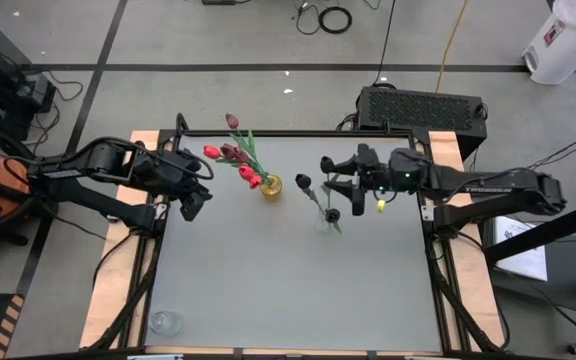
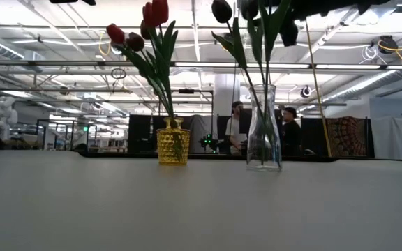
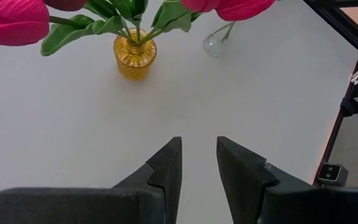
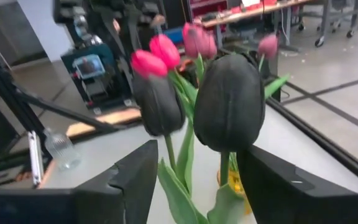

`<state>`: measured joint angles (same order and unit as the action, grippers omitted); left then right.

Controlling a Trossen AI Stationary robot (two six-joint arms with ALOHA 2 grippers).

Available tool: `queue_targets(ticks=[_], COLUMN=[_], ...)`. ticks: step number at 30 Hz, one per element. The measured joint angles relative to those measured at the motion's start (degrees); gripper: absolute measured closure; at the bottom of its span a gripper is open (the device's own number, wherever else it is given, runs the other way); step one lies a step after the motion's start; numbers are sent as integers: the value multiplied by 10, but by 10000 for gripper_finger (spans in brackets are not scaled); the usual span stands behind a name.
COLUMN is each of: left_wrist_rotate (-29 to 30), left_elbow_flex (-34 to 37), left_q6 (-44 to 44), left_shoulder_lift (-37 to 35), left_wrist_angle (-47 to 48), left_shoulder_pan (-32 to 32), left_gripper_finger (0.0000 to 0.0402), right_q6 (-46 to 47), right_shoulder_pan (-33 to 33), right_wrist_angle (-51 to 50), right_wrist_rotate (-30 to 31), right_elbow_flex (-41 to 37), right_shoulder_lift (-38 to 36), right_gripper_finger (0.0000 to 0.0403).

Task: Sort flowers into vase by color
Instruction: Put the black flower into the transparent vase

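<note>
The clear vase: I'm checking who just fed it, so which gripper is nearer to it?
Right. The right gripper hangs open just beside the clear vase, next to its black tulips. The left gripper waits open beyond the yellow vase, farther off.

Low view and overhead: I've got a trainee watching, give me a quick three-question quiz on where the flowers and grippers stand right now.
1. True or false: the near-black tulips stand in the yellow vase.
2. Which gripper hangs nearest the clear vase? A) left gripper B) right gripper
3. Fill in: the red and pink tulips stand in the ____ vase.

Key
1. False; they stand in the clear vase.
2. B; its fingers are open with the dark heads between them, gripping nothing, while the left gripper waits open over the table's left side.
3. Yellow.
</note>
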<state>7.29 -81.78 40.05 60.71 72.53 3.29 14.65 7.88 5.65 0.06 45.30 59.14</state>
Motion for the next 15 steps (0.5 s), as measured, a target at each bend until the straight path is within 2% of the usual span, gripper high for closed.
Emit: queue_targets(ticks=[7,15], left_wrist_rotate=[3,25], left_elbow_flex=[0,0], left_q6=[0,-18], left_shoulder_lift=[0,0], left_wrist_angle=[0,0], left_shoulder_pan=[0,0], left_gripper_finger=[295,295], right_q6=[11,12], right_shoulder_pan=[0,0], right_wrist_angle=[14,91], right_wrist_rotate=[0,-1], right_elbow_flex=[0,0], right_shoulder_lift=[-46,-105], right_gripper_finger=[192,192])
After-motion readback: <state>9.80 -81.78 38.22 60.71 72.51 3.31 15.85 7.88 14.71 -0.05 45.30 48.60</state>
